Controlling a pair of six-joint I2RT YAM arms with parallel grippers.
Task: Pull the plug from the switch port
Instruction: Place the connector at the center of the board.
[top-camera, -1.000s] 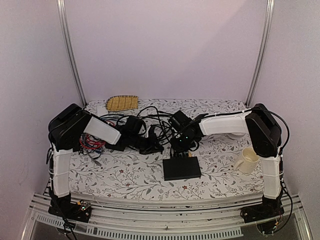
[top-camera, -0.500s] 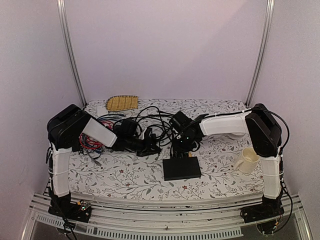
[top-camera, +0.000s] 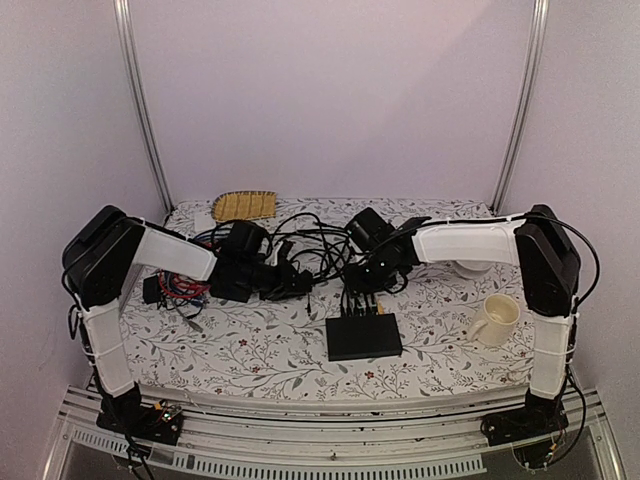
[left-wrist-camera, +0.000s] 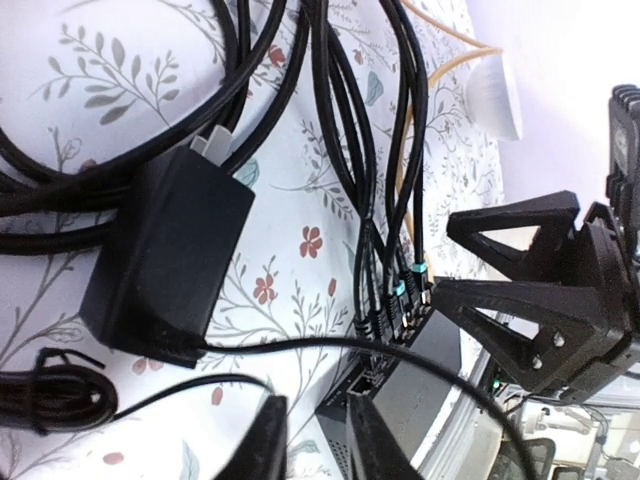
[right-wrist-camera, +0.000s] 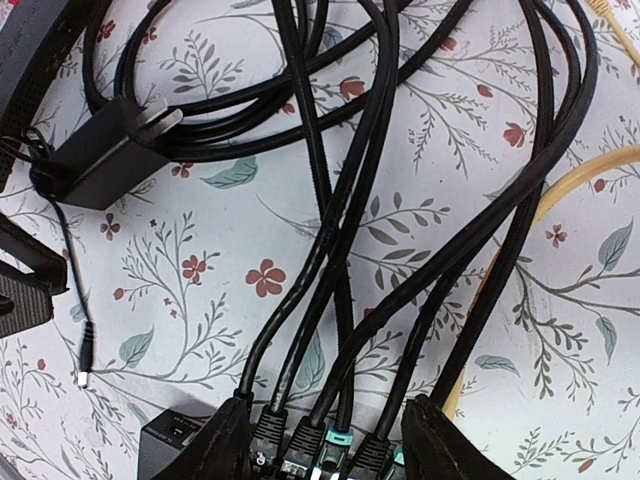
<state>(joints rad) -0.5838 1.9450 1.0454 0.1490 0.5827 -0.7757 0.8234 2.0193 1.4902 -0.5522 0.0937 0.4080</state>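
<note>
White floral table (top-camera: 250, 350): carries everything listed below.
Black cables (right-wrist-camera: 330, 220): tangled across the middle.
Switch (top-camera: 364, 336): flat at near centre, sockets on its far edge.
Right gripper (right-wrist-camera: 330, 440): spread wide over that far edge, apparently touching nothing.
Left gripper (left-wrist-camera: 315, 440): fingers narrowly parted, nothing between, left of the switch.
Plugs (right-wrist-camera: 297, 452): in a row between the right fingers, seated in the ports.

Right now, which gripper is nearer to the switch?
Right. The right gripper hangs just beyond the switch at its port edge, straddling the plugged cables. The left gripper sits farther off to the switch's left, over the loose cable tangle.
</note>
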